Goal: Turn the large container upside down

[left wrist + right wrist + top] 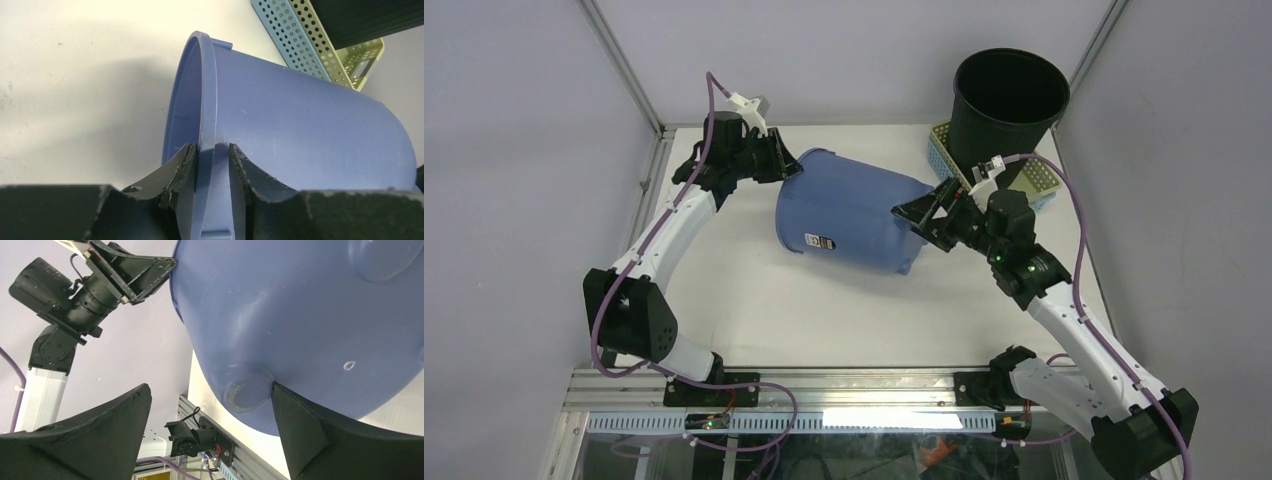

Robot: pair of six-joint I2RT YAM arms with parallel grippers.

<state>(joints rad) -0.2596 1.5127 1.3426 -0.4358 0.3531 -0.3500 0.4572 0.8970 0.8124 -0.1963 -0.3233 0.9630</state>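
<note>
- We count one large blue container (849, 210), lying on its side at the middle of the table (754, 310), with its open mouth facing 9 o'clock and its base toward 3 o'clock
- We see two arms at work, one at each end of the container
- The left gripper (789, 165), at the container's 10 o'clock, has its fingers (185, 165) pinching the rim, one inside the mouth and one on the outer wall
- The right gripper (914, 222), at the container's 3 o'clock, has its fingers spread wide; one fingertip touches the base beside a round foot and the other hangs free in the air
- One white label (820, 242) shows on the container's wall, at 7 o'clock
- One black pot (1009, 100) stands upright at the table's 1 o'clock
- Two perforated baskets, a light-blue basket (282, 30) and a yellow-green basket (360, 60), lie under the pot, just beyond the container's base and the right arm's wrist
</note>
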